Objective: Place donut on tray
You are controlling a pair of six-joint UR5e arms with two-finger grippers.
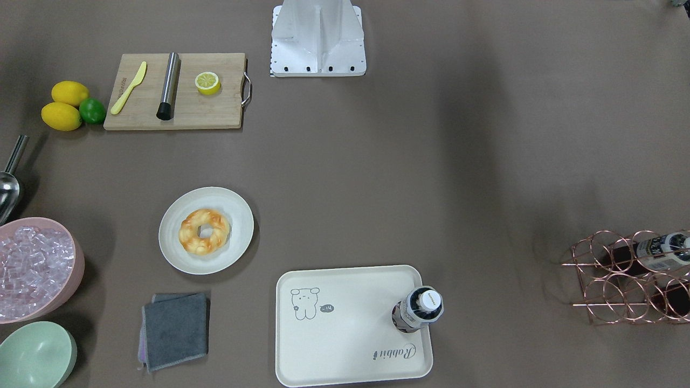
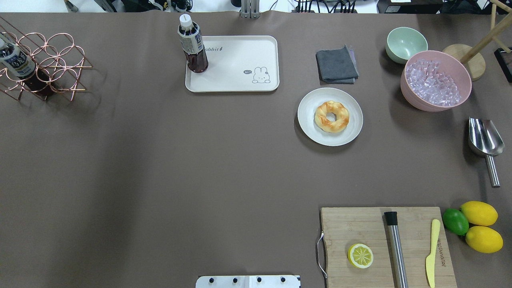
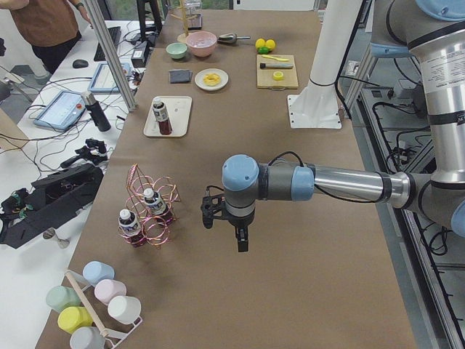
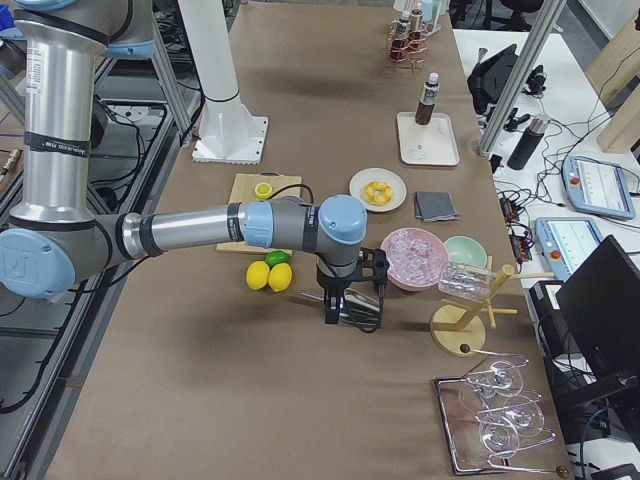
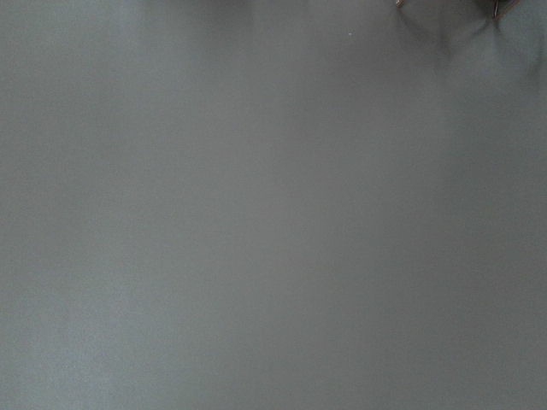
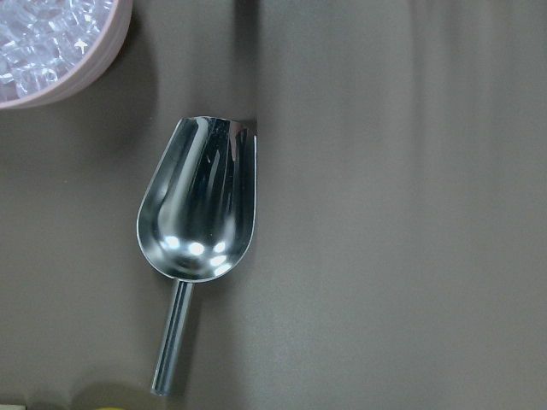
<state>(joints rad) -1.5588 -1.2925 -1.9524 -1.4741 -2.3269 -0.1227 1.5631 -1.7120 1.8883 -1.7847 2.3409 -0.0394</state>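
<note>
The braided golden donut (image 1: 204,231) (image 2: 331,116) lies on a round off-white plate (image 1: 239,211). The cream tray (image 1: 345,334) (image 2: 236,66) with the bear drawing sits apart from the plate. A dark drink bottle (image 1: 420,310) stands upright at the middle of one short side of the tray. My left gripper (image 3: 241,243) shows only in the exterior left view, hanging over bare table near the wire rack. My right gripper (image 4: 333,310) shows only in the exterior right view, above the metal scoop (image 6: 198,213). I cannot tell whether either gripper is open or shut. Both are far from the donut.
A grey cloth (image 1: 175,330) lies beside the tray. A pink bowl of ice (image 2: 435,80), a green bowl (image 2: 405,44), a cutting board (image 2: 360,228) with a lemon half, lemons and a lime (image 2: 455,221) are on my right side. A copper wire bottle rack (image 2: 44,64) stands at my far left.
</note>
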